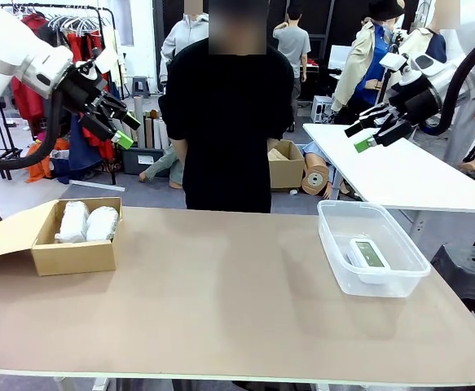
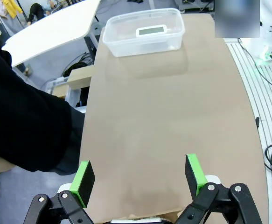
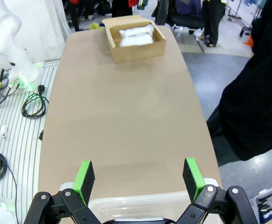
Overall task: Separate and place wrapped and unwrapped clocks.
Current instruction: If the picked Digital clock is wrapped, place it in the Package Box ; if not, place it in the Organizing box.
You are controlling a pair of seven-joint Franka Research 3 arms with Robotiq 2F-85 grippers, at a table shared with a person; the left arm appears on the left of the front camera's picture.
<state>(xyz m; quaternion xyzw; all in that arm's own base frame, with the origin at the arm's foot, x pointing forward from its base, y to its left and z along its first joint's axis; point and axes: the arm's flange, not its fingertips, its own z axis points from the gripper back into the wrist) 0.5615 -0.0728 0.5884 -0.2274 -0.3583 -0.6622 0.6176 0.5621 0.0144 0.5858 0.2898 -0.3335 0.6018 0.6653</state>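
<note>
Bare brown table [image 1: 221,301] takes up the near part of the front view, running from the camera out to the person [image 1: 225,122] in black who stands at its far edge. Toward the right end sits a clear plastic tub [image 1: 335,261], and inside it lies the unwrapped clock [image 1: 369,254], a small white digital one with its grey-green screen facing up. At the left end stands an open cardboard box [image 1: 70,257] with its flap folded out to the left. It holds the two wrapped bundles [image 1: 86,221] side by side and touching (white bubble wrap, lumpy), and they fill most of the box.

Both arms hang high above the table, well apart from everything on it. The left gripper [image 1: 125,129] is raised over the far left, its green-padded fingers spread wide with nothing between them; from its own wrist camera the same spread fingers [image 2: 84,182] frame the table with the tub at the far end. The right gripper [image 1: 369,129] is up over the far right, likewise spread and empty, and its wrist view looks past its fingers [image 3: 84,179] along the table to the box.
</note>
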